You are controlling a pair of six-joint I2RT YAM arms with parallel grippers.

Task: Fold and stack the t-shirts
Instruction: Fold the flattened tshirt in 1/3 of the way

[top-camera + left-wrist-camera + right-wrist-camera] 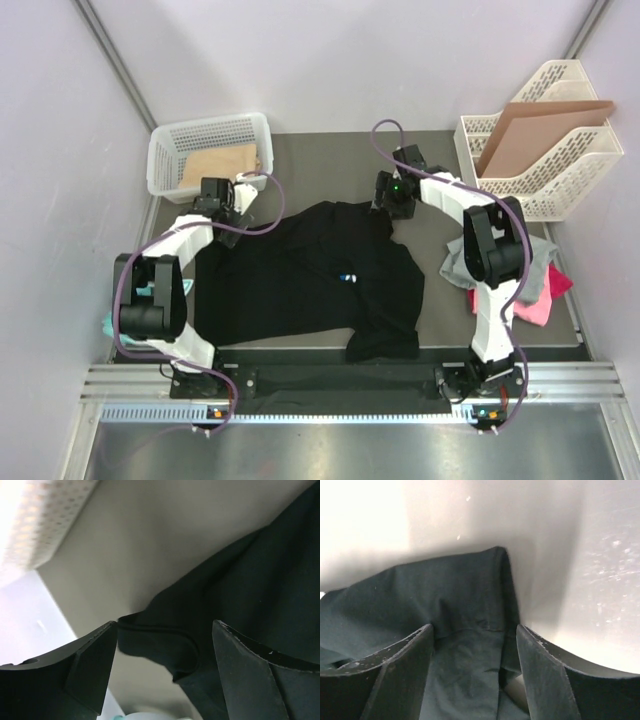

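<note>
Black t-shirt [300, 280] lies spread at frame centre. Left gripper [165, 630]: jaws apart, unclenched, at its upper-left edge. Right gripper [475, 630]: likewise unclenched, at its upper-right edge. Grey t-shirt [455, 262] and pink t-shirt [545, 300] are bunched at right.

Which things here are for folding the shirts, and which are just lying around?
For the job:
black shirt
grey shirt
pink shirt

Just lying about:
basket
brown paper in it
file rack
cardboard sheet in the rack
</note>
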